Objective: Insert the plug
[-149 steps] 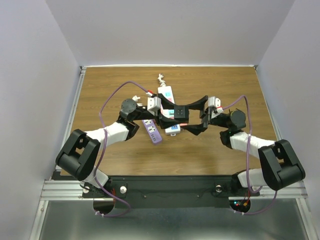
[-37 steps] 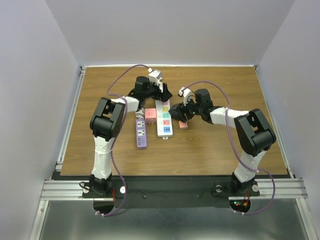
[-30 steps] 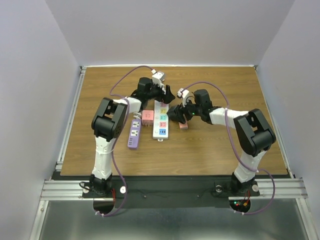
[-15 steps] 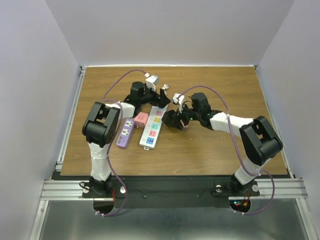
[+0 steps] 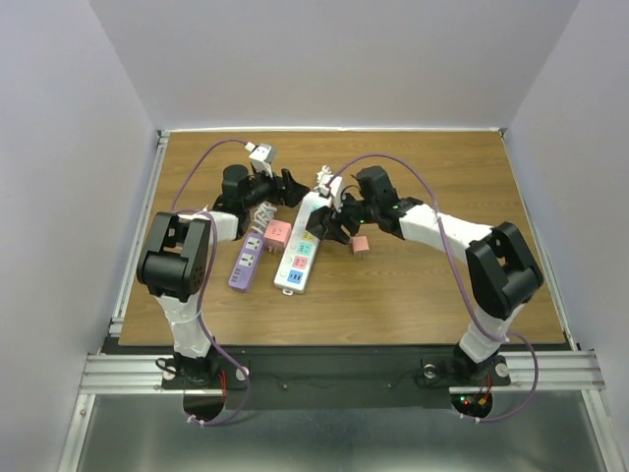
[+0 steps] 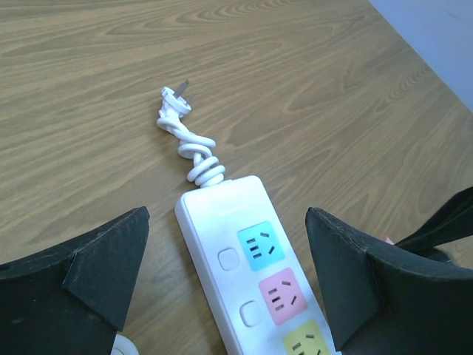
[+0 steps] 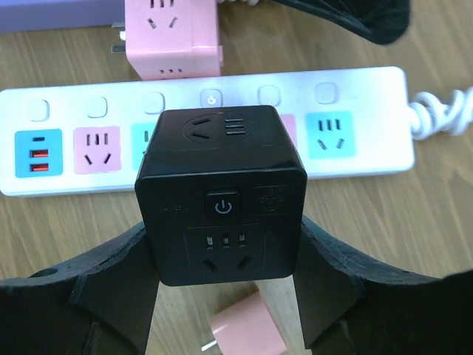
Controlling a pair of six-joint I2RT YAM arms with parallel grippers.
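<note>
The plug is a black cube adapter (image 7: 222, 192) with a power button and sockets on its faces. My right gripper (image 7: 222, 238) is shut on its two sides and holds it over the middle sockets of the white power strip (image 7: 384, 126). I cannot tell whether it touches the strip. In the top view that gripper (image 5: 329, 220) is at the strip's (image 5: 293, 267) far half. My left gripper (image 6: 225, 222) stands open over the strip's corded end (image 6: 222, 214), with nothing between its fingers.
A pink cube adapter (image 7: 171, 37) lies against the strip's left side, and a purple strip (image 5: 244, 264) lies left of it. A small pink plug (image 7: 247, 333) rests on the wood under my right gripper. The strip's coiled white cord (image 6: 194, 151) ends in a loose plug.
The white strip has swung and slid to the left. My left gripper has let go of the black cube, opened and drawn back left. My right gripper has carried the black cube left, over the strip.
</note>
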